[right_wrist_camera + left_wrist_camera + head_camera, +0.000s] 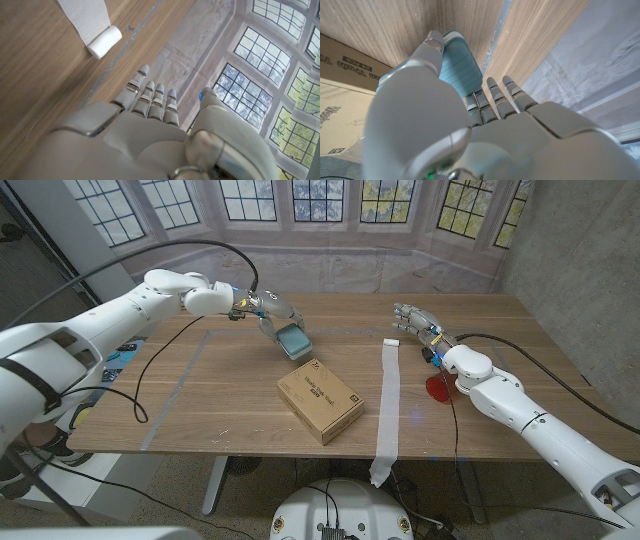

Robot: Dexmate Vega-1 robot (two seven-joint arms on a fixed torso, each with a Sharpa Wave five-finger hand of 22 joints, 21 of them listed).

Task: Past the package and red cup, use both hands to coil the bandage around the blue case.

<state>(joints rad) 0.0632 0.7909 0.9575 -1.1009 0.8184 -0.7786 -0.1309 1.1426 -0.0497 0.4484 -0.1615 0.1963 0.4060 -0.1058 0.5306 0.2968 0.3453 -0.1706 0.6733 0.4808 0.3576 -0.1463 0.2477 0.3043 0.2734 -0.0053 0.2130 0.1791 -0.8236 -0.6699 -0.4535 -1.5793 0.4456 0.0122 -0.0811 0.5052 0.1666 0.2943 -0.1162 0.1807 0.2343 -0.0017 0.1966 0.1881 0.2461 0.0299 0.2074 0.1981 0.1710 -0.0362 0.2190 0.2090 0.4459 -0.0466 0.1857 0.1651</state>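
Observation:
The blue case [295, 341] sits past the cardboard package [320, 401], and my left hand [272, 312] grips it from the side. In the left wrist view the thumb [432, 46] lies on one side of the ribbed blue case [463, 62] and the fingers [501, 96] on the other. The white bandage [388, 405] runs as a long strip down the table, and its near end hangs over the front edge. Its rolled far end [105, 41] lies just left of my right hand [416, 320], which hovers open with straight fingers. The red cup [437, 389] is partly hidden by my right forearm.
The wooden table [200, 410] carries a pale taped rectangle outline across most of its width. A black cable loops from my left arm across the left side of the table. A backdrop printed with windows stands behind the table's far edge.

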